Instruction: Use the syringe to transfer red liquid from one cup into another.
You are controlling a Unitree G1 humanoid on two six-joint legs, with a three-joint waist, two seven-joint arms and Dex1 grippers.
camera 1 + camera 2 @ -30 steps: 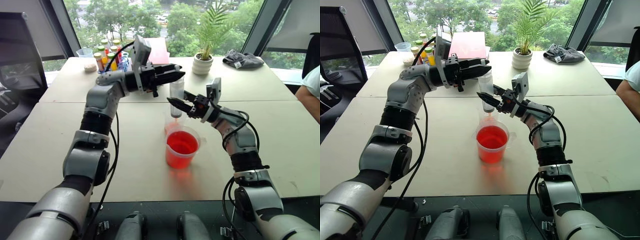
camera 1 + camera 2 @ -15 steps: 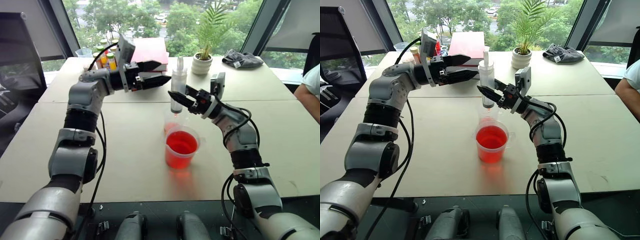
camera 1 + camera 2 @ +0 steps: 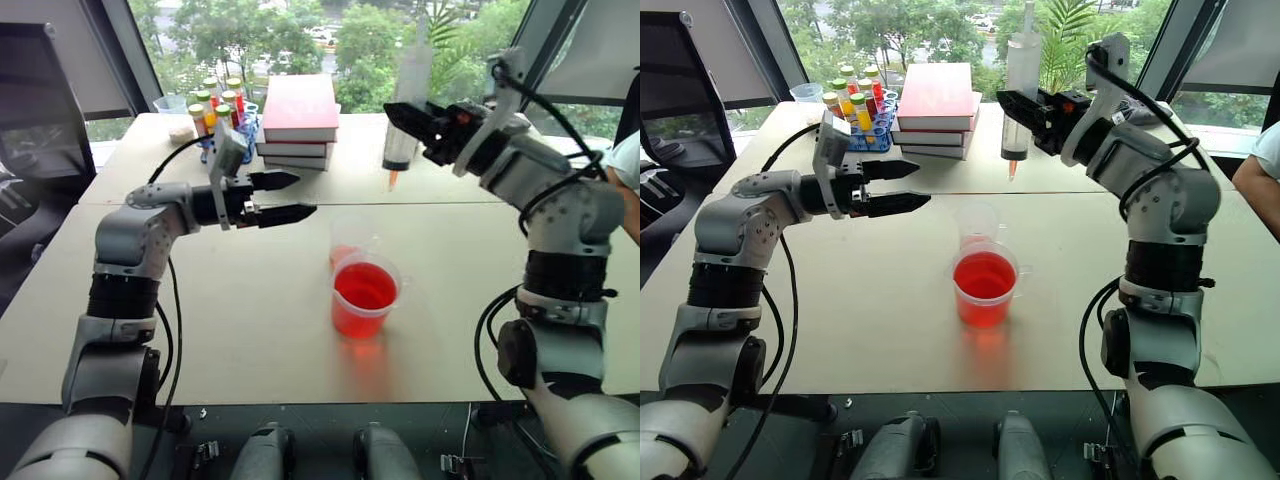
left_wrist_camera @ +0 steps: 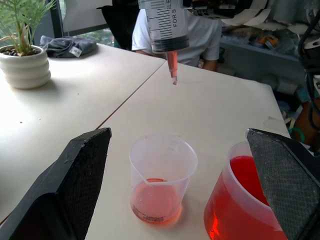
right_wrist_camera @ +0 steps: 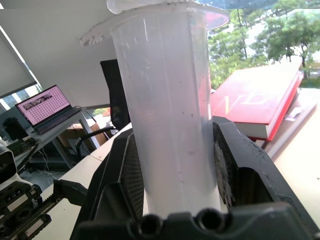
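Note:
The syringe [image 3: 1020,85] hangs upright in the air, red-orange tip down, well above the table and beyond the cups. My right gripper [image 3: 1025,108] is shut on its barrel, and the fingers [image 5: 240,170] press it from both sides. Its barrel [image 4: 165,22] looks colourless. The wide cup [image 3: 363,297] holds the red liquid [image 3: 984,276] nearly to the rim. Just behind it stands the narrow clear cup [image 3: 350,240], with a thin layer of red at its bottom [image 4: 156,200]. My left gripper [image 3: 295,197] is open, level, pointing toward the cups from their left, holding nothing.
A stack of red books [image 3: 298,120] and a rack of small coloured bottles [image 3: 220,110] stand at the back left. A potted plant [image 4: 25,70] and a grey cloth [image 4: 67,46] sit at the back right. A person [image 3: 625,160] sits at the right edge.
My left gripper let go at the syringe's top, opened and drew back to the left and down. My right gripper lifted the syringe up off the narrow cup and to the right.

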